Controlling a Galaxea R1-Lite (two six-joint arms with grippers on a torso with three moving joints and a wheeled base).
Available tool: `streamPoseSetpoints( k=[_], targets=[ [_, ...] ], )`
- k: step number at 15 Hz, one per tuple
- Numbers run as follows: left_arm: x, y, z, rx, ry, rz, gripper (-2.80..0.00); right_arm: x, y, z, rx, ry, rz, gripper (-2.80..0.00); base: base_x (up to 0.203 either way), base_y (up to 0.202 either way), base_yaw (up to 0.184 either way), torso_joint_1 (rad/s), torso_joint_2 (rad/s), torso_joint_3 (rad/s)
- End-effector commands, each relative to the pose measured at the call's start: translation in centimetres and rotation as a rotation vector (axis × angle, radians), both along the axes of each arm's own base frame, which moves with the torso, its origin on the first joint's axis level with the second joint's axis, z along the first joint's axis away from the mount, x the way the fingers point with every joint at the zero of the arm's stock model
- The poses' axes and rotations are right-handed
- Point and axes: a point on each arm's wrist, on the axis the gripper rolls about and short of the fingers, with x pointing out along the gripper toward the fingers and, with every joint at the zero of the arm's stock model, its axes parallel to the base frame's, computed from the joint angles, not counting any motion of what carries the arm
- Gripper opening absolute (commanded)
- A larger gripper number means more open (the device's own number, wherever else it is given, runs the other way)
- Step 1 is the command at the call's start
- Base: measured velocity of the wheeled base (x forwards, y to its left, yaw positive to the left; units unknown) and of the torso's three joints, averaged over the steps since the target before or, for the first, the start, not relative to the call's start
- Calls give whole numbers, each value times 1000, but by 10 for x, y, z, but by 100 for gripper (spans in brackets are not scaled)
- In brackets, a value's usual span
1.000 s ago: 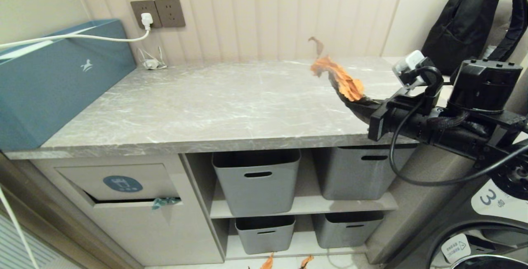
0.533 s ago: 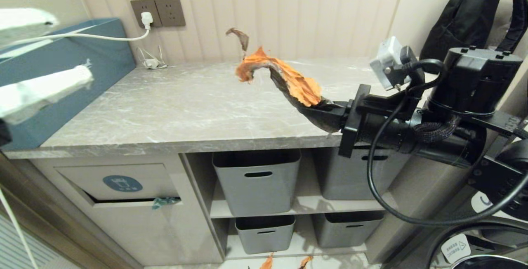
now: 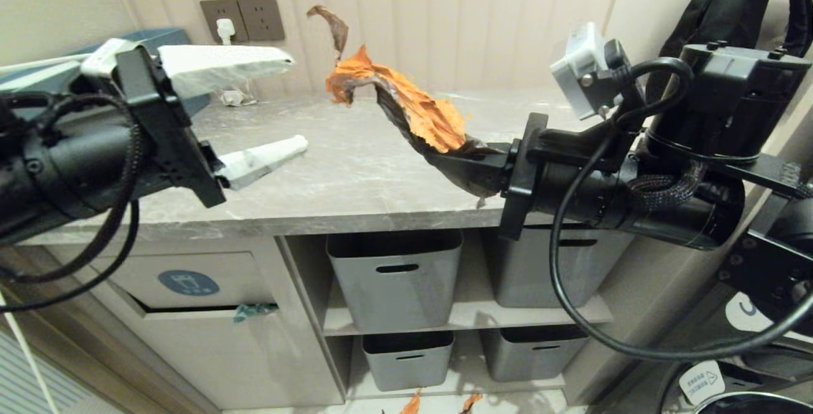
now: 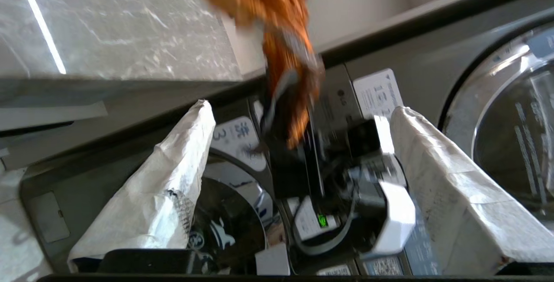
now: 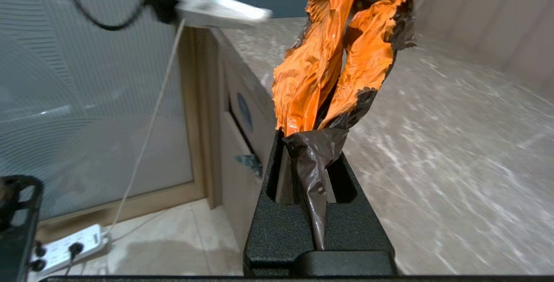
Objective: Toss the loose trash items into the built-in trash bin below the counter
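Trash [image 3: 406,109] is pinched tight in the right gripper [image 3: 492,166] above the counter's [image 3: 330,192] front edge, the left gripper [image 3: 289,106] is spread empty beside it, shreds [image 3: 411,403] lie on the floor, a teal scrap is caught in the bin's flap [image 3: 184,282].

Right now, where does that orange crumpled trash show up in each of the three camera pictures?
Head view: orange trash at top centre, held above the counter.
Left wrist view: orange trash at top centre, blurred.
Right wrist view: orange trash at upper centre, pinched in black jaws.
Shared landmark: the grey marble counter.
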Motion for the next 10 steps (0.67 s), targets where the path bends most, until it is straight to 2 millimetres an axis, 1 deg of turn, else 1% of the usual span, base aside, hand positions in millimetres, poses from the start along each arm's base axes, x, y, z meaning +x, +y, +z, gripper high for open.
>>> streamPoseSetpoints(
  k=[1,2,4,7,9,10],
  targets=[
    [29,-26,-13,11,51,-31,0,-2,8,-3,-7,5,27,-280,0,0,0,0,0,0],
    [39,-36,-10,4,43,-27,0,-6,12,-4,-11,9,43,-280,0,0,0,0,0,0],
    [55,-50,-7,-7,32,-13,0,-12,23,-7,-22,20,80,-280,0,0,0,0,0,0],
    [68,-57,-11,-6,42,0,0,-22,31,-7,-22,17,116,-280,0,0,0,0,0,0],
    [71,-58,-14,-13,52,67,0,-24,33,-7,-23,17,127,-280,0,0,0,0,0,0],
    [73,-59,-15,-13,54,112,-280,-24,33,-7,-24,18,127,-280,0,0,0,0,0,0]
  ],
)
